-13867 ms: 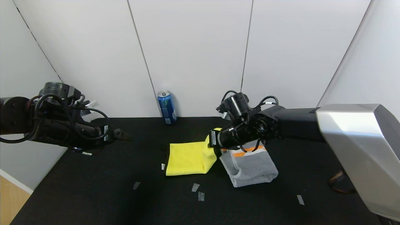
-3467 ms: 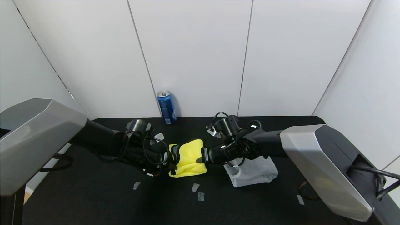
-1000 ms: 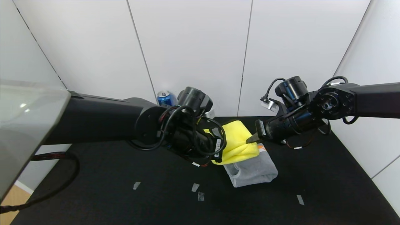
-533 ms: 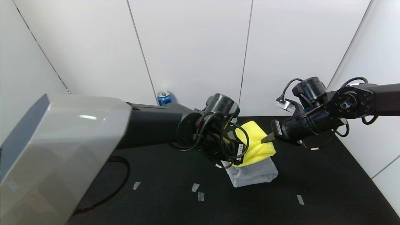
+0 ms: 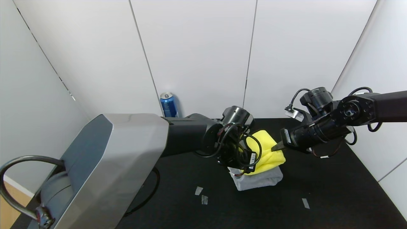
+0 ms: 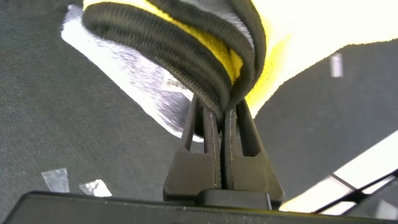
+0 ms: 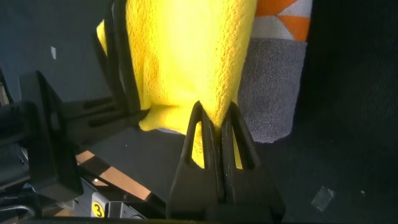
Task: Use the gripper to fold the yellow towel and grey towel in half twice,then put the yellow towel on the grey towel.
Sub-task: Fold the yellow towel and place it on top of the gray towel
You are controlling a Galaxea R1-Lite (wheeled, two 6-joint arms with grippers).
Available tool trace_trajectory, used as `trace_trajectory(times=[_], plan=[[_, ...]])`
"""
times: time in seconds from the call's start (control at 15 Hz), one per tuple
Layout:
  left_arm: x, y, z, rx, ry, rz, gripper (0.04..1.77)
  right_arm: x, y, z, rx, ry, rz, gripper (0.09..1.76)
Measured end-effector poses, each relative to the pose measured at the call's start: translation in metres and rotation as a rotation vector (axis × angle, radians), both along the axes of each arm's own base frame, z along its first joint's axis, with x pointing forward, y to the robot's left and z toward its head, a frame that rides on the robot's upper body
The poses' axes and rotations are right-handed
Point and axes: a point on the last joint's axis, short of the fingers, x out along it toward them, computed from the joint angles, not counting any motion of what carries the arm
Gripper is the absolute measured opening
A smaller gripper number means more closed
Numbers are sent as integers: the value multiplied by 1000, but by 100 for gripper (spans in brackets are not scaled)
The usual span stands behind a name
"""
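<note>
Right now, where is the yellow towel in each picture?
Head view: the yellow towel sits mid-right, over the grey towel, between both claws.
Left wrist view: top centre, its black trimmed edge pinched in the left claw.
Right wrist view: upper middle, pinched by the right claw.
Shared landmark: the grey towel.

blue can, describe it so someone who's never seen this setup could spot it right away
Look to the far edge of the black table, where it meets the white wall panels. The blue can stands upright there, left of the towels and apart from them. It is the only rigid, shiny item, with a silver top.
</note>
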Motion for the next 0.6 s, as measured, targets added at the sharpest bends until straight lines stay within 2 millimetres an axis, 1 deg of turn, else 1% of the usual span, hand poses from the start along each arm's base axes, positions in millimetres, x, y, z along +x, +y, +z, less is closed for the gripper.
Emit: trace_trajectory(times=[0.33,0.6], plan=[[10,5,-12,27,-1,35,13,7,3,-22,-10,57,3,12],[14,6,-20,50,-2,55,13,11,6,-33,-15,79,8,12]])
